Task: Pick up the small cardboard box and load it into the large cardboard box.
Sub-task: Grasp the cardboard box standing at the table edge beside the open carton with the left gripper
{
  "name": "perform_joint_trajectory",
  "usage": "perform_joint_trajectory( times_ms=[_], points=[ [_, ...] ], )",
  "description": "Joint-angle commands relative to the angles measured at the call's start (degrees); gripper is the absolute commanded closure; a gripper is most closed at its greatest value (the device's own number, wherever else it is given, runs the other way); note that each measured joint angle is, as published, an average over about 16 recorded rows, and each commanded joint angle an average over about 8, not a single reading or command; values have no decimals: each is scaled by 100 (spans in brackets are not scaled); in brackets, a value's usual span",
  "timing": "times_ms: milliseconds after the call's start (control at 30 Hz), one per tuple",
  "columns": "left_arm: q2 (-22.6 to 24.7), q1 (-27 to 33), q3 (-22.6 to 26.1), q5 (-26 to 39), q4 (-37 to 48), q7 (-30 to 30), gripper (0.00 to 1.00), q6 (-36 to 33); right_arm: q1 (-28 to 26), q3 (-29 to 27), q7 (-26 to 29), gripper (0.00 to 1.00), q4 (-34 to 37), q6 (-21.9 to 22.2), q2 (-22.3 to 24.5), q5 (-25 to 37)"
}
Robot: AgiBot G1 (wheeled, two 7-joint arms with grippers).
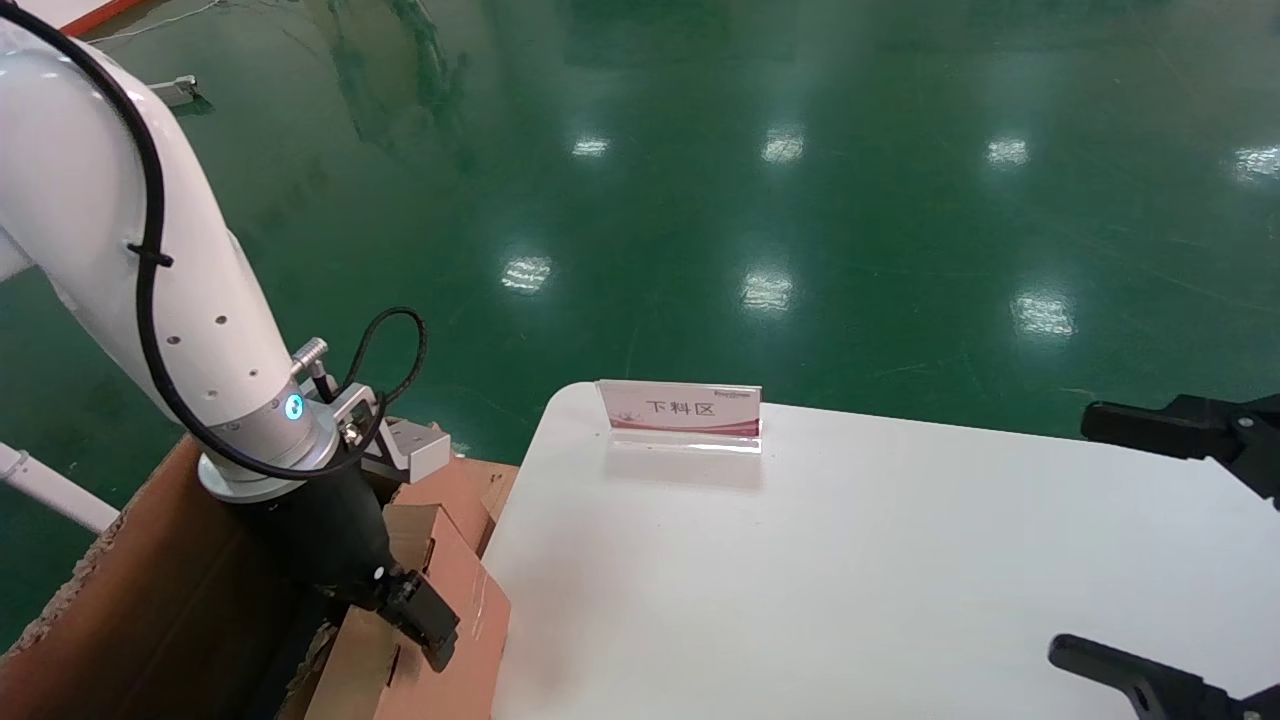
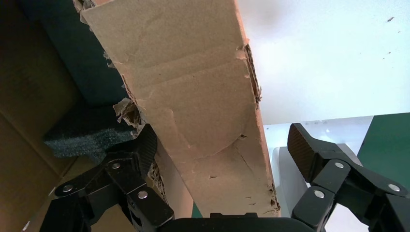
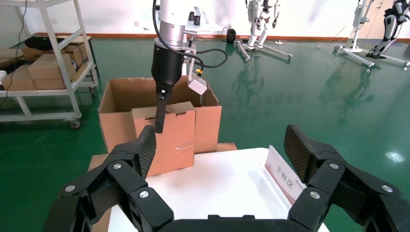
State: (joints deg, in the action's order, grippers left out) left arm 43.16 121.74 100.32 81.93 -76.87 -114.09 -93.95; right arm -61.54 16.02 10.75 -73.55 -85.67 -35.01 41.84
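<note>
The large cardboard box (image 1: pixel 150 580) stands on another carton left of the white table (image 1: pixel 850 580), with black foam (image 2: pixel 82 137) inside. My left gripper (image 1: pixel 425 625) reaches down at the box's table-side rim. It is open and straddles the torn-edged, taped small box, one finger on the foam side and one on the table side. The right wrist view shows that box (image 3: pixel 169 140) and the left arm from across the table. My right gripper (image 1: pixel 1075 535) hovers open and empty over the table's right part. The small cardboard box is in view.
A clear sign stand (image 1: pixel 682 410) with a red and white card sits near the table's far edge. Shiny green floor surrounds the table. A white shelf cart (image 3: pixel 48 72) holding cartons stands beyond the large box.
</note>
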Motion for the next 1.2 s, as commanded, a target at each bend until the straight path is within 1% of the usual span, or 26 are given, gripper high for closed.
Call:
perform_joint_trajectory(
  times_ms=[33,233,267,500,533,1200],
  points=[
    [-1,-8,2,-1,-1,1,100,6,0,0,0,100,0,1,0,0],
    [0,-6,2,0,1,0,100,6,1,0,0,100,1,1,0,0],
    [1,-5,2,1,2,0,100,6,1,0,0,98,1,1,0,0],
    [1,-1,1,2,2,0,100,3,1,0,0,10,1,1,0,0],
    [1,0,1,2,2,0,100,3,1,0,0,0,1,1,0,0],
    [5,44,-53,5,0,6,100,-16,1,0,0,0,1,1,0,0]
  ],
)
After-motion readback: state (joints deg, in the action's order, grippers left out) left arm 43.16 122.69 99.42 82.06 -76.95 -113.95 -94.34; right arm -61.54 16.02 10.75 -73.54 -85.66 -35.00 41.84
